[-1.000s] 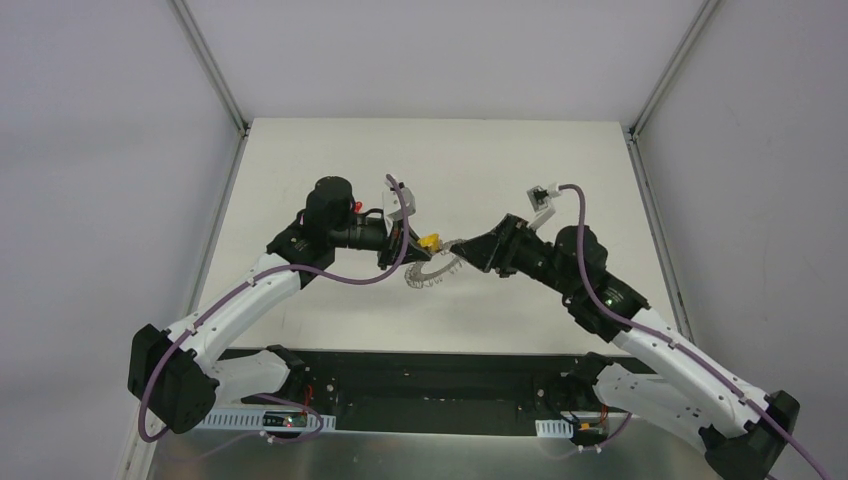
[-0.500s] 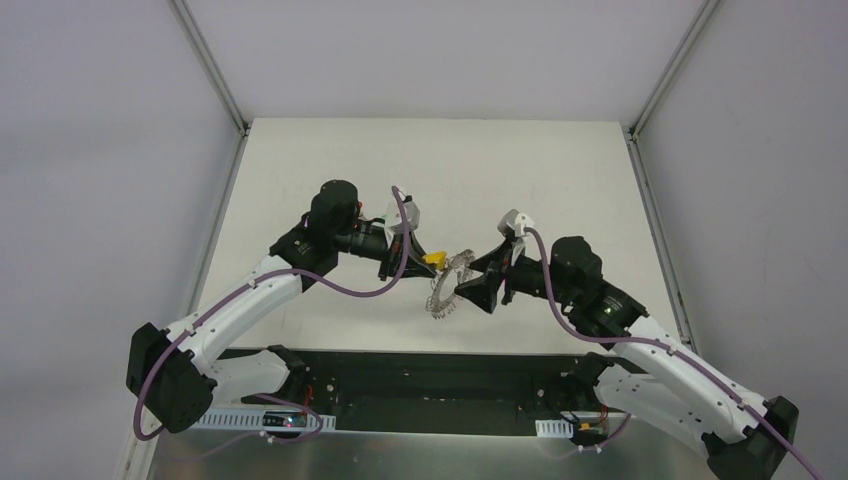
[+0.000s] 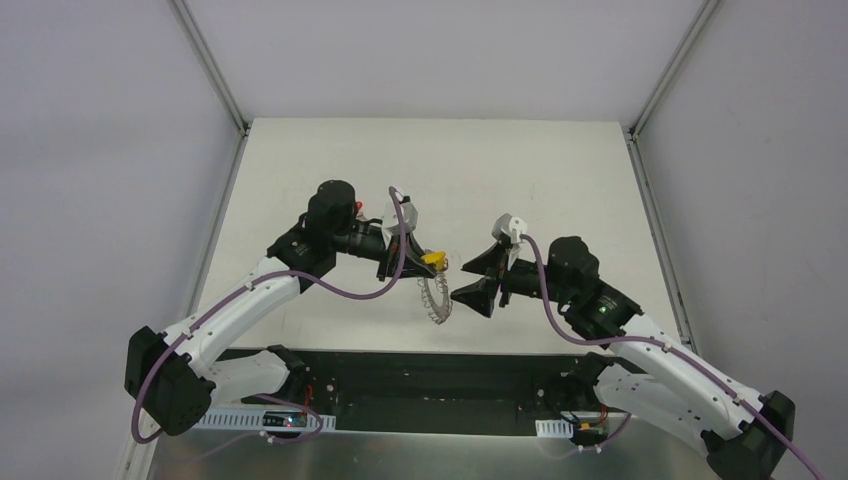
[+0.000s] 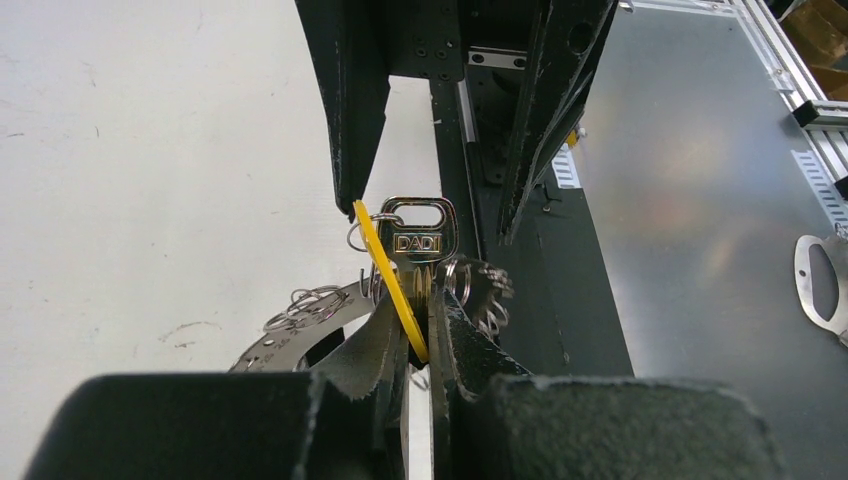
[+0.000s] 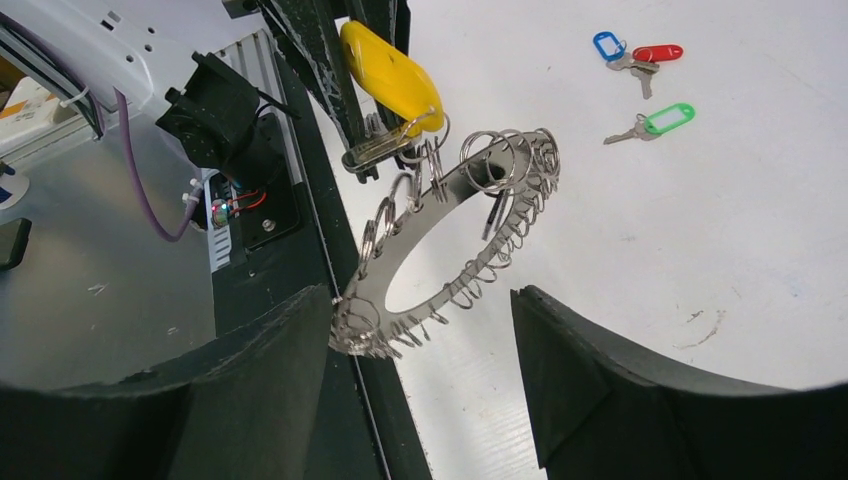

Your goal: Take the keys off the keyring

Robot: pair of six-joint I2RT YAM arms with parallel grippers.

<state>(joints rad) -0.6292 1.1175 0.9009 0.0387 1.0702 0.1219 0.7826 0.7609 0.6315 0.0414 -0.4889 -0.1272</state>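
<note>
The keyring (image 5: pixel 425 215) hangs in the air above the worktop (image 5: pixel 700 230) from its yellow-tagged key (image 4: pixel 424 240), which the left hand (image 4: pixel 418 340) pinches tight. The right hand (image 5: pixel 420 300) is spread around the ring's lower part, perhaps brushing it. Three loose keys (image 5: pixel 655 52), tagged blue, red and green, lie on the worktop, well apart from the ring.

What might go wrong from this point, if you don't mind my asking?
The ring hangs only from the yellow key pinched in the left end effector, while the right end effector is open; the ring may swing and foil a regrasp. Its wire loops could also snag during a grab.
</note>
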